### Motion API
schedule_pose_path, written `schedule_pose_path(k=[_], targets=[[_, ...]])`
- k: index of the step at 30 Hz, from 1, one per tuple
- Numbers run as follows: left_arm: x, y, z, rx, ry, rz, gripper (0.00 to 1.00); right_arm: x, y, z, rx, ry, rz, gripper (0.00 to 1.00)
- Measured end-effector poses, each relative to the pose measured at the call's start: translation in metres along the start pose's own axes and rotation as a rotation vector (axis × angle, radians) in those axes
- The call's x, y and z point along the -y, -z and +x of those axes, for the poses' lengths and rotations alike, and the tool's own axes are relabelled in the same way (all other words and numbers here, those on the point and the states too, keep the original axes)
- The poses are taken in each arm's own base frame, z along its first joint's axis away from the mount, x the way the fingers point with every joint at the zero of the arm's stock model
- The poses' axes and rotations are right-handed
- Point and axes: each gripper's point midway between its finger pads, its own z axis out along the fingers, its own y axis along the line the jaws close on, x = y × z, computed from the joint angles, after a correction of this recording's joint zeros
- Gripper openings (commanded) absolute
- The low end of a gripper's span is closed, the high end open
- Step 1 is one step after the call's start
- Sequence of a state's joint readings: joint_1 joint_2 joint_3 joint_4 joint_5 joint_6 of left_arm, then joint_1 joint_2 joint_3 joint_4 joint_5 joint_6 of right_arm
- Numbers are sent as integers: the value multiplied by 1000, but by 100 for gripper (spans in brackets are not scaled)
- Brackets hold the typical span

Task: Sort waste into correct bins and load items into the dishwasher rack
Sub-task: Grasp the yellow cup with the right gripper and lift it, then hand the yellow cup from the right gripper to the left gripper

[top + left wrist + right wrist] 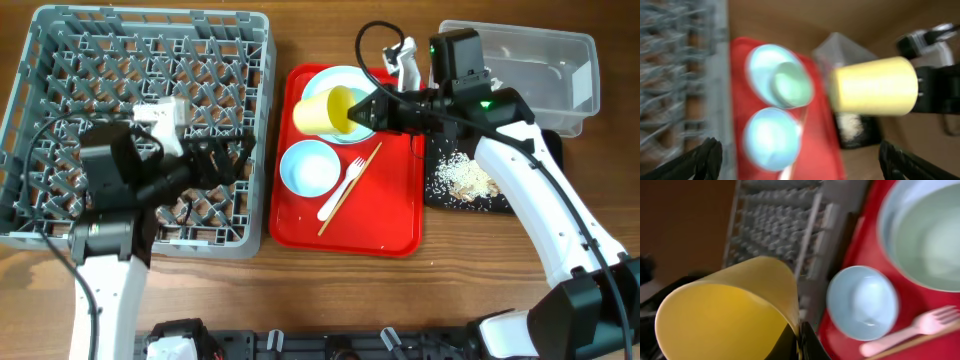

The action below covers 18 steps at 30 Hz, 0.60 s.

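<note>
My right gripper [358, 115] is shut on the rim of the yellow cup [322, 110], holding it on its side above the red tray's far left corner. In the right wrist view the cup [725, 315] fills the lower left, its wall pinched in the gripper [800, 340]. My left gripper [235, 160] stands open and empty over the right edge of the grey dishwasher rack [60, 60]. In the left wrist view the cup [872, 86] hangs ahead of the open gripper [800, 162]. A pale blue bowl [309, 168], a white fork [355, 168] and a chopstick [374, 153] lie on the tray.
The red tray [400, 215] also carries a pale green bowl [930, 235] on a pale blue plate [318, 80]. A clear tub [520, 60] stands at the back right. A black tray [440, 190] with rice scraps [462, 178] lies under my right arm.
</note>
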State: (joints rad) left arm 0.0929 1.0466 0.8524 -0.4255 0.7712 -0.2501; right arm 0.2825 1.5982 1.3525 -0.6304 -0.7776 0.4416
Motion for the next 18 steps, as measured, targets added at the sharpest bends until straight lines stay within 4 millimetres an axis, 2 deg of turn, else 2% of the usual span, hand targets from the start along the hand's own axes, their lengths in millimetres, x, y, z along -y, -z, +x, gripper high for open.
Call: schedule_pose_path(k=[4,9,18], targets=[[28,-9,-8,-18,-45,218,99,-27,2,4,-39,19,-147,4],[56,-7,-8,-59,-111,445,100,-54,8,8,-83,26,-297,4],[83,8,-9,-76,-207,626,100,-73,16,17,-155,-26,-410,4]])
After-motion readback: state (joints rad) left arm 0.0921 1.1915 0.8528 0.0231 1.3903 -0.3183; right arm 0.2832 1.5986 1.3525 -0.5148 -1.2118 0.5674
